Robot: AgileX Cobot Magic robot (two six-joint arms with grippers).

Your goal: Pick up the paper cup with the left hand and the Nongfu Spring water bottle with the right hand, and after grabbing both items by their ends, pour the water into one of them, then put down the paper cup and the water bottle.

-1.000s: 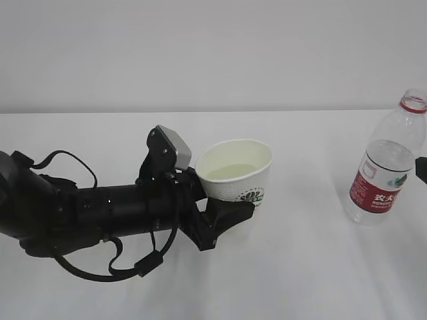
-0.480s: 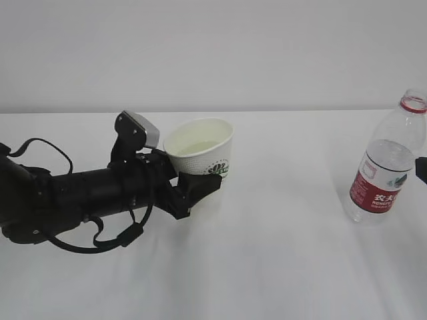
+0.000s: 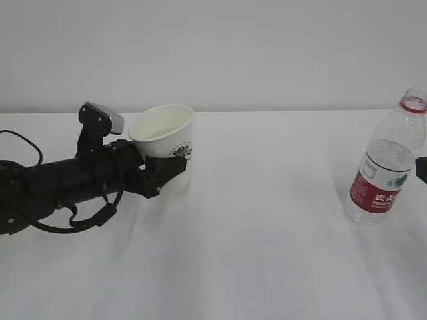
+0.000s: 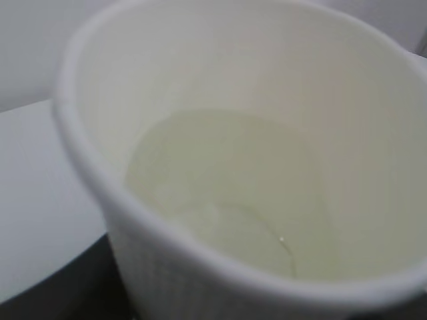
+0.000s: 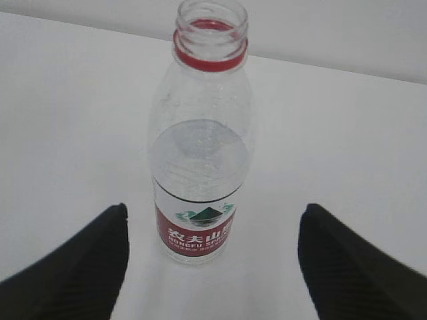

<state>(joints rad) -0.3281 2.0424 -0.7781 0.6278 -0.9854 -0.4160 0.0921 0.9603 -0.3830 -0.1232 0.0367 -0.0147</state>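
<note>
In the exterior view at the left, the paper cup (image 3: 163, 135) is white with a dark green logo. My left gripper (image 3: 167, 165) is shut on its lower part, and the cup leans a little. The left wrist view looks straight into the cup (image 4: 200, 80), where a pale pool of water (image 4: 227, 193) covers the bottom. The Nongfu Spring water bottle (image 3: 387, 160) stands upright and uncapped at the far right, partly full. My right gripper (image 5: 213, 210) is open, its black fingers (image 5: 87, 267) wide apart and short of the bottle (image 5: 200, 153), not touching it.
A white table (image 3: 267, 253) runs back to a plain pale wall. The bulky left arm (image 3: 60, 183) with its cables lies low over the table's left side. Only a sliver of the right gripper (image 3: 421, 170) shows at the right edge.
My left arm has carried the cup to the left and farther back on the table. The bottle and the right gripper have not moved.
</note>
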